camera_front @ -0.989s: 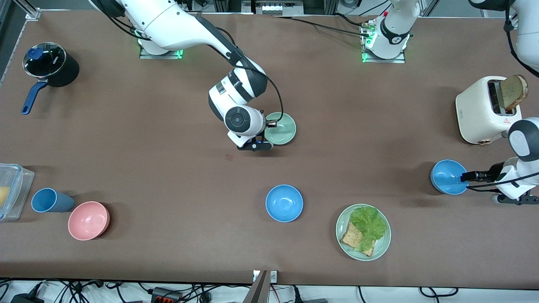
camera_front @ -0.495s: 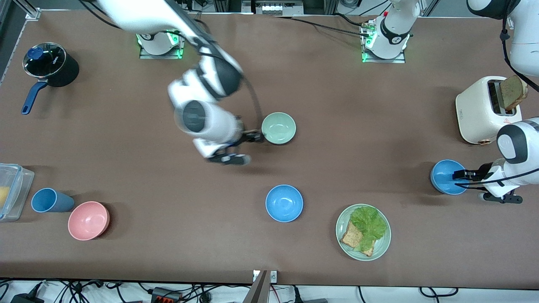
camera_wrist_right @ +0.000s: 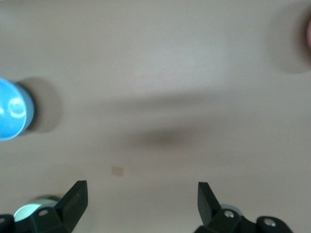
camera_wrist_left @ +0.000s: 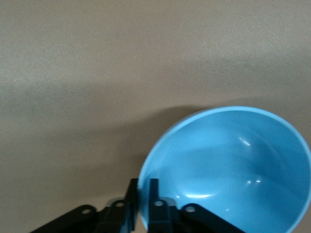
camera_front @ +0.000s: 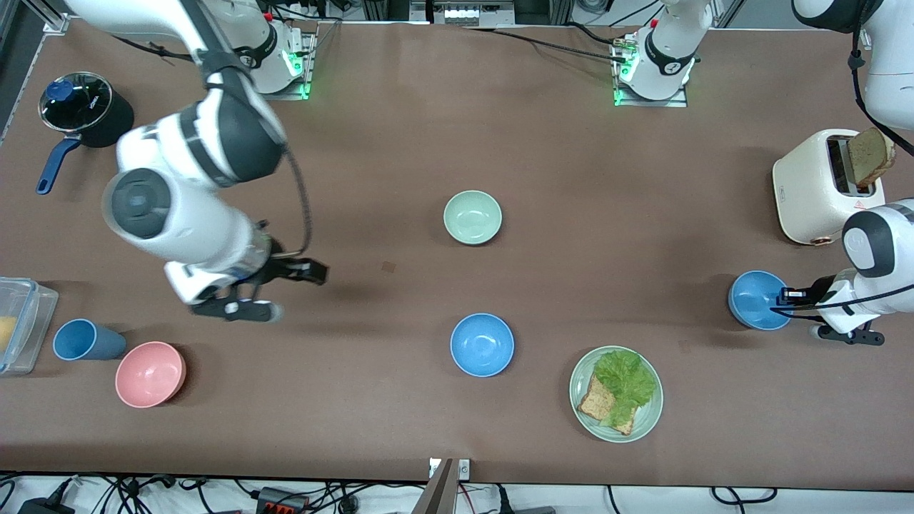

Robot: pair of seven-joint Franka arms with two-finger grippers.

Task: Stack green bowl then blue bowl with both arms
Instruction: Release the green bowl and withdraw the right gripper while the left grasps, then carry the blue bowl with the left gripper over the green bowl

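The right tool [camera_front: 312, 272] has left the green bowl [camera_front: 472, 217] and swung away toward the right arm's end of the surface [camera_front: 400, 128], where it now hangs over bare brown paper, well apart from that bowl. Its fingers [camera_wrist_right: 77, 199] stand wide apart with nothing between them. The green bowl sits upright and alone near the middle of the surface, in the same spot as a second ago.

The left tool [camera_front: 784, 294] has edged slightly inward at the left arm's end and is clamped on the rim of the blue bowl [camera_front: 757, 300]; the left wrist view shows one finger [camera_wrist_left: 154, 213] inside the wall and the other outside it, narrow around the edge. That bowl [camera_wrist_left: 228, 167] looks tipped a little; whether it is lifted off the surface I cannot tell.

A second blue bowl [camera_front: 482, 344] rests nearer the front camera than the green bowl, untouched. Beside it, toward the left arm's end, lies a green plate [camera_front: 615, 393] with lettuce and toast. A white toaster [camera_front: 821, 187] holding a slice of bread stands farther from the camera than the gripped bowl. At the right arm's end are a pink bowl [camera_front: 150, 373], a blue cup [camera_front: 84, 340], a clear container [camera_front: 21, 321] and a black pot [camera_front: 89, 114].
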